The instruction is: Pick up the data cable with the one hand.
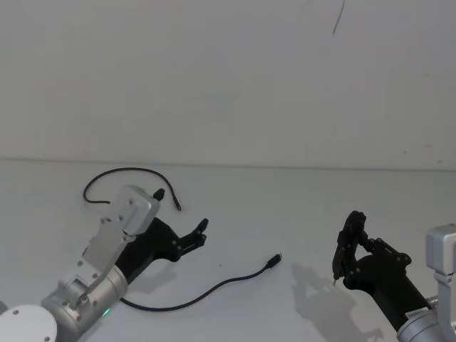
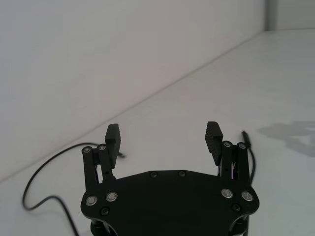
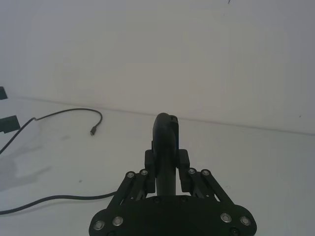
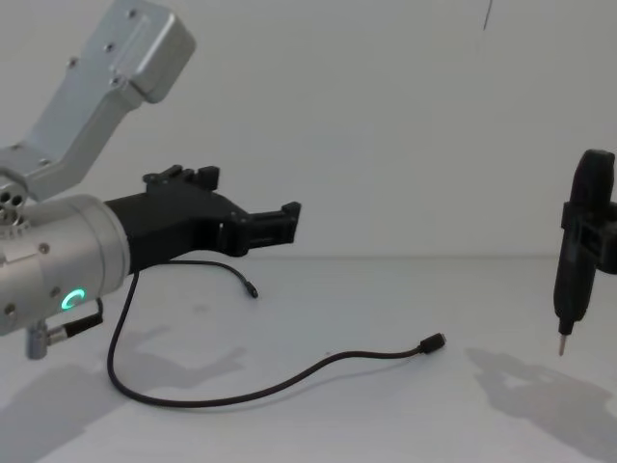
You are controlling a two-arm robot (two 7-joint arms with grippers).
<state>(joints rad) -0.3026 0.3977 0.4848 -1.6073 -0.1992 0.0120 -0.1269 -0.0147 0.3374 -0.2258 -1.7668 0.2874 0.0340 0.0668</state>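
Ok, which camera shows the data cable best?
The head view: the data cable is seen from above, both plugs showing, its middle hidden under the left arm. The chest view shows it side-on; both wrist views catch partial stretches.

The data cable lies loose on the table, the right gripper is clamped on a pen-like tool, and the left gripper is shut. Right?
Not the last part: the left gripper is open, jaws wide apart in the left wrist view. The data cable does lie loose on the table, and the right gripper is clamped on the pen-like tool.
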